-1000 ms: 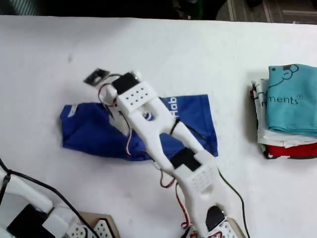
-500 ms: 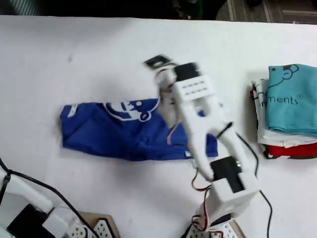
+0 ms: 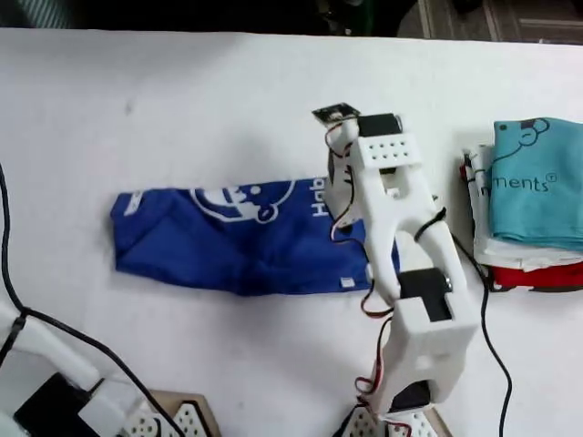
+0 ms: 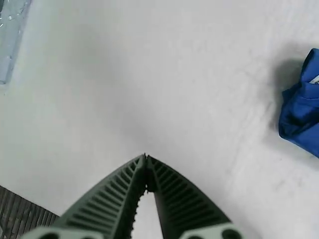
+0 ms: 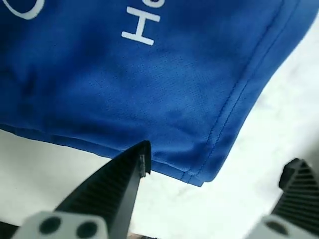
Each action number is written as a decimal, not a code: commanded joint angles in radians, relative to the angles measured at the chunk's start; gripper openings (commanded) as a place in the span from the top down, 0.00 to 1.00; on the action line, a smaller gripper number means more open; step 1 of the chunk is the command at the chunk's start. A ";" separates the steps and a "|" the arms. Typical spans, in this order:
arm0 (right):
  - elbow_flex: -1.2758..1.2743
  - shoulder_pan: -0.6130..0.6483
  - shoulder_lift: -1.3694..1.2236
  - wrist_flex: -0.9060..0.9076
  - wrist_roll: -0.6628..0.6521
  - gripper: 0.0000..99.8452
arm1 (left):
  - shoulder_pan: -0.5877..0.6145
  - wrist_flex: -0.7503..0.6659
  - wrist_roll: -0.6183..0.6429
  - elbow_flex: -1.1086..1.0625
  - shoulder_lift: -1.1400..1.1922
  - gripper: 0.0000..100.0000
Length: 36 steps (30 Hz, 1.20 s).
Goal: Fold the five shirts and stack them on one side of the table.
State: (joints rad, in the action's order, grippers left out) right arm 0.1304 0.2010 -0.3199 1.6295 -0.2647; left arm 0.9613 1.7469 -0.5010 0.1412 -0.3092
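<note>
Shirts lie in two places in the high view: one blue shirt (image 3: 228, 241) is spread long and flat near the middle of the white table (image 3: 137, 100), and one stack (image 3: 510, 246) sits by the right side. The stack has a teal shirt (image 3: 537, 182) on top, white cloth under it and a red shirt (image 3: 537, 275) at the bottom. The picture's edge cuts the stack off, so it is hard to count all its layers. One white arm, the right arm (image 3: 401, 237), reaches over the right end of the blue shirt and covers part of it. A black cable (image 3: 55, 332) curls at the lower left, and a dark strip of room (image 3: 228, 14) runs behind the table. In the left wrist view, the left gripper (image 4: 146, 172) is pinched together with nothing in it, over bare table. A bit of the blue shirt (image 4: 301, 119) peeks in at one side, well apart from it. A dark floor (image 4: 20, 216) shows past the table's edge. In the right wrist view, the right gripper (image 5: 219, 164) is spread wide and holds nothing. It hangs just over the hemmed corner of the blue shirt (image 5: 149, 74), which has a white letter (image 5: 139, 27) printed on it.
</note>
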 commanded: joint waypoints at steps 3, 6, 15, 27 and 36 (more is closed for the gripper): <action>-0.029 -0.012 -0.042 -0.048 0.038 0.60 | -0.010 -0.012 -0.005 0.000 -0.027 0.98; -0.109 -0.012 -0.033 -0.137 0.054 0.60 | -0.010 -0.009 -0.005 0.000 -0.027 0.98; -0.321 -0.012 0.016 -0.372 0.094 0.60 | -0.010 -0.005 -0.003 0.000 -0.033 0.98; -0.356 -0.013 -0.033 -0.403 0.149 0.96 | -0.010 -0.005 -0.008 0.000 -0.033 0.98; -0.339 -0.280 0.101 -0.369 -0.249 0.98 | -0.010 -0.005 -0.009 0.002 -0.033 0.98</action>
State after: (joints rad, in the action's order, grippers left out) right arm -0.2286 0.0368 -0.2954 1.2536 -0.3629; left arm 0.9613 1.7469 -0.5010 0.1412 -0.3092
